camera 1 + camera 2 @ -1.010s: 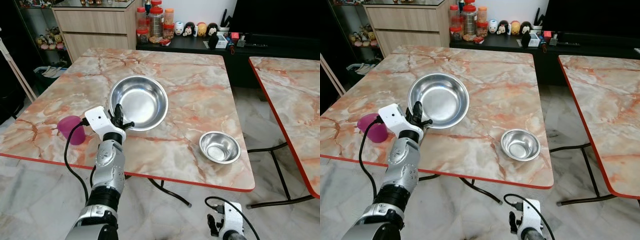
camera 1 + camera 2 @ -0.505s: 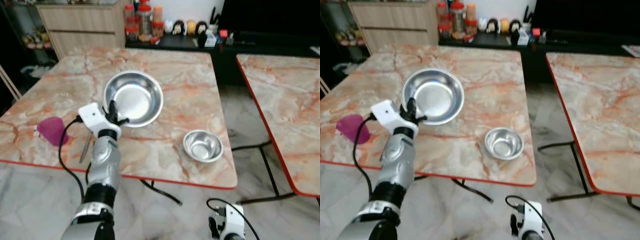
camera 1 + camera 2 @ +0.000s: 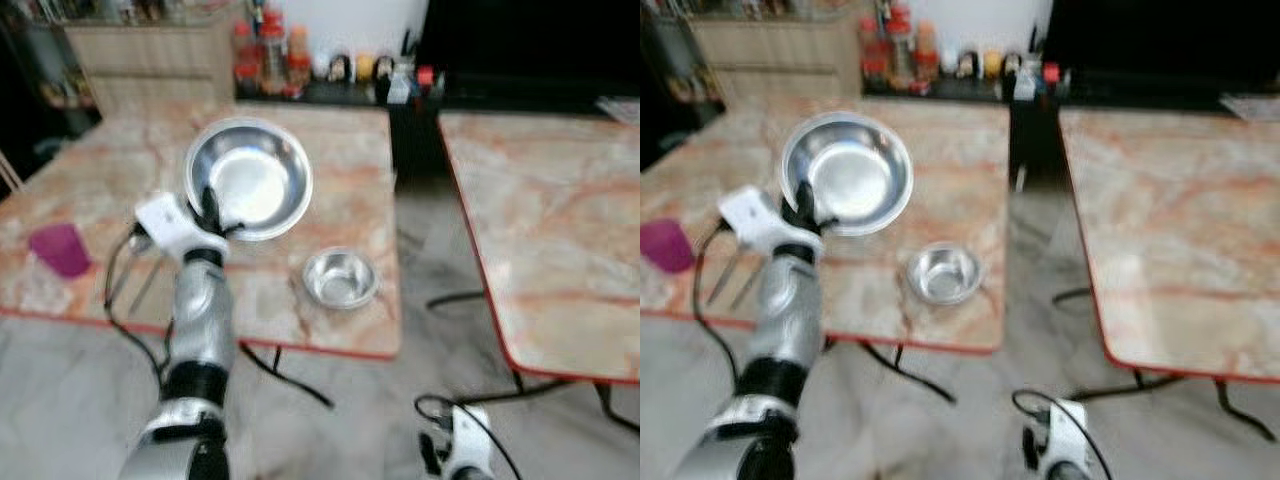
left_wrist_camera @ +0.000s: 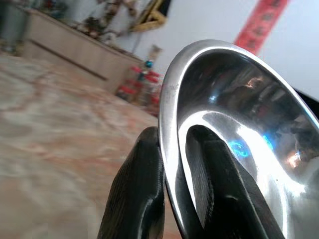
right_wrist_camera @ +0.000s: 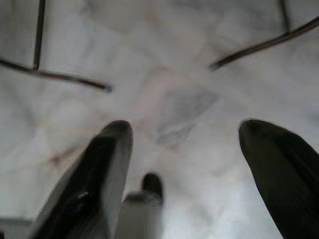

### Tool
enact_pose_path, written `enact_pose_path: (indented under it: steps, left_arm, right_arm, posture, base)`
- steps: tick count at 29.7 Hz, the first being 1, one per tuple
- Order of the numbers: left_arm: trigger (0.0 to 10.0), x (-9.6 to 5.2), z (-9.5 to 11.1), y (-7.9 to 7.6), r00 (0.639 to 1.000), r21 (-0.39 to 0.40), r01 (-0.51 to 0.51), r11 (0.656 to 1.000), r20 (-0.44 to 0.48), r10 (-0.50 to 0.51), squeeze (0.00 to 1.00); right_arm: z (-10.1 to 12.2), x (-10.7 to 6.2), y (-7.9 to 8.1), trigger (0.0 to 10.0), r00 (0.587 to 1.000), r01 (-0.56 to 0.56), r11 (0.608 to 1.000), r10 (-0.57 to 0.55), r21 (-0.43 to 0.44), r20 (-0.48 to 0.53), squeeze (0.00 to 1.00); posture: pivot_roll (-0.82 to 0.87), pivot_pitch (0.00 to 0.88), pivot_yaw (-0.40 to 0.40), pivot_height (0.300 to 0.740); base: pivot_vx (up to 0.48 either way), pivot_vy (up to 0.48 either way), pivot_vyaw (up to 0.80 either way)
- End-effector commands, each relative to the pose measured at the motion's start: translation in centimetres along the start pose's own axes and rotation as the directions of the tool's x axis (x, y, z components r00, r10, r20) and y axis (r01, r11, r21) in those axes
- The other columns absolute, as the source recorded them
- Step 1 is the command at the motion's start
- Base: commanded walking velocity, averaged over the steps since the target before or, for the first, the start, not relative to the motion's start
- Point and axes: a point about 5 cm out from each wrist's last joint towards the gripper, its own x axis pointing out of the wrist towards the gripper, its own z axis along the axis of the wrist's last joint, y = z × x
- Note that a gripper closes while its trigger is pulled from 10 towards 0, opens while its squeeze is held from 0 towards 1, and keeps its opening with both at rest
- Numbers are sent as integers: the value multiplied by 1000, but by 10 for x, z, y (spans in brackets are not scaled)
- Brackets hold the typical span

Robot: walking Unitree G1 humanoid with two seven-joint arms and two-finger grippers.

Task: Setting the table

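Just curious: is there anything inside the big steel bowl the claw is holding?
The large bowl looks empty, bare shiny metal. The left claw pinches its rim, one finger covering part of the inside.

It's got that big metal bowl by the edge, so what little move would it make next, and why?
Probably carry the large steel bowl toward the small bowl and set it down there. The left gripper pinches the bowl's rim, one finger inside and one outside, and holds it tilted above the table. The small bowl sits near the table's edge. The right gripper hangs open over the floor.
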Motion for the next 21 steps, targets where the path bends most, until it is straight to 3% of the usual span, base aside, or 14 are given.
enact_pose_path:
  steps: [1,21]
  left_arm:
    - [10000,8,16,3,998,4,-9,1000,59,9,0]
    - [10000,4,16,3,999,12,2,1000,47,-2,0]
  right_arm:
    - [1,1,8,10000,1000,-16,1000,16,13,2,0]
    - [-2,0,9,10000,1000,-15,1000,15,24,-2,0]
  posture:
    - [-11,0,-35,740]
    - [-5,0,-25,740]
  base:
    - [0,-304,0]
    - [0,-301,0]
